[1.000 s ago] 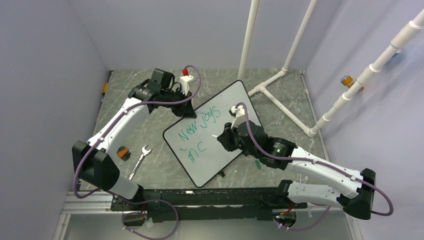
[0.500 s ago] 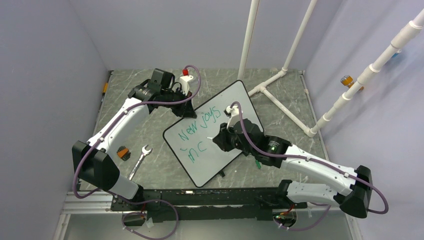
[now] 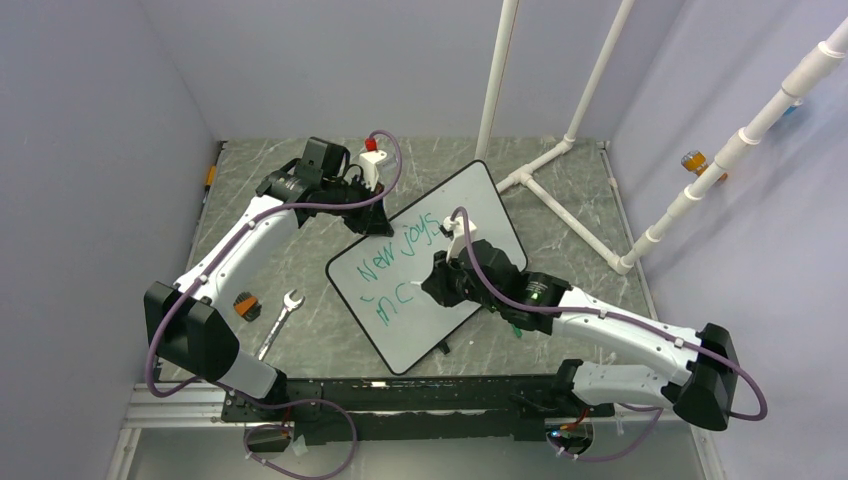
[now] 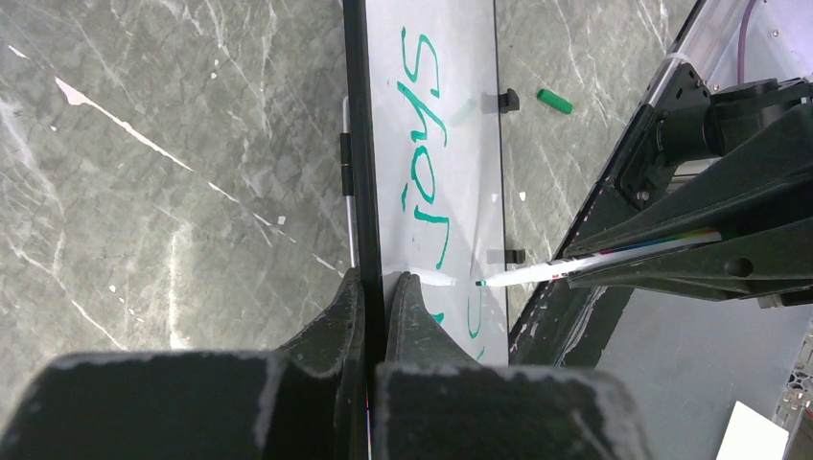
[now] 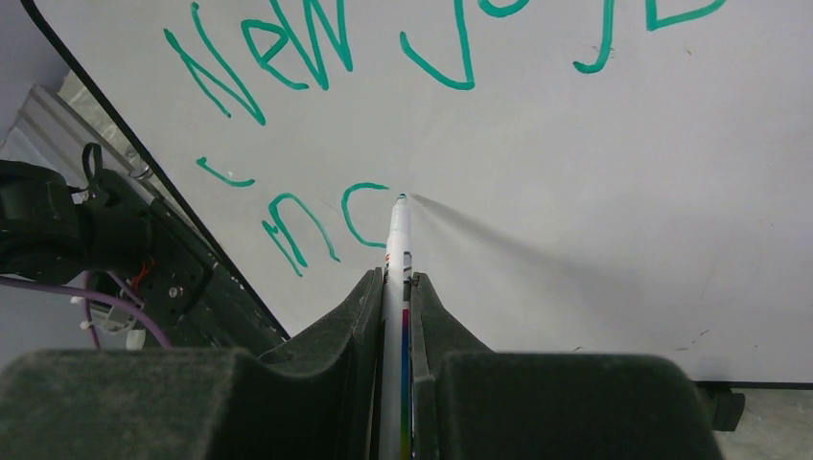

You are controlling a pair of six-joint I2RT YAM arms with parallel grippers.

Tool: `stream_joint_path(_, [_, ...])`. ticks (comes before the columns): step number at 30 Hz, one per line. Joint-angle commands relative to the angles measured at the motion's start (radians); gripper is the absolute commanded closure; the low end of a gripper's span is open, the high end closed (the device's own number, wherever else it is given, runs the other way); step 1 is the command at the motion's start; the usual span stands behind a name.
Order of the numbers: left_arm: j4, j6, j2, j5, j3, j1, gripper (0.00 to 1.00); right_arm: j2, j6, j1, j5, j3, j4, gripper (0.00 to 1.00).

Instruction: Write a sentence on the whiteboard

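The whiteboard (image 3: pixel 455 215) lies tilted on the table, with the sentence (image 3: pixel 395 262) in green reading "New joys" and below it "inc". My left gripper (image 3: pixel 372 218) is shut on the whiteboard's far edge (image 4: pixel 362 144). My right gripper (image 3: pixel 437 277) is shut on a white marker (image 5: pixel 396 249) with a rainbow stripe. The marker's green tip (image 5: pixel 401 197) rests at the board just right of the "c" (image 5: pixel 360 213). In the left wrist view the marker (image 4: pixel 537 273) points at the board (image 4: pixel 460 144) under "joys" (image 4: pixel 427 163).
A wrench (image 3: pixel 279 322) and an orange-black object (image 3: pixel 244 306) lie left of the board. A green marker cap (image 4: pixel 553 100) lies on the table beside the board. White PVC pipes (image 3: pixel 560 150) stand at the back right. Two black clips (image 4: pixel 505 99) sit on the board's edge.
My right gripper has moved slightly left with the marker, closer to the "c". The left arm and board have not moved.
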Motion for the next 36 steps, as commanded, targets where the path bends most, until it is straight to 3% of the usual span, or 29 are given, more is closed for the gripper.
stream_joint_path(1, [0.004,0.135,-0.007,-0.103,-0.025,-0.034,1.0,0.017,-0.003,-0.005,-0.016,-0.004,0.057,1.0])
stream_joint_path(20, [0.004,0.136,-0.006,-0.107,-0.024,-0.035,1.0,0.005,0.021,-0.005,-0.04,-0.086,0.069,1.0])
stream_joint_path(36, [0.005,0.136,-0.003,-0.106,-0.024,-0.036,1.0,-0.05,0.023,-0.005,0.04,-0.101,0.014,1.0])
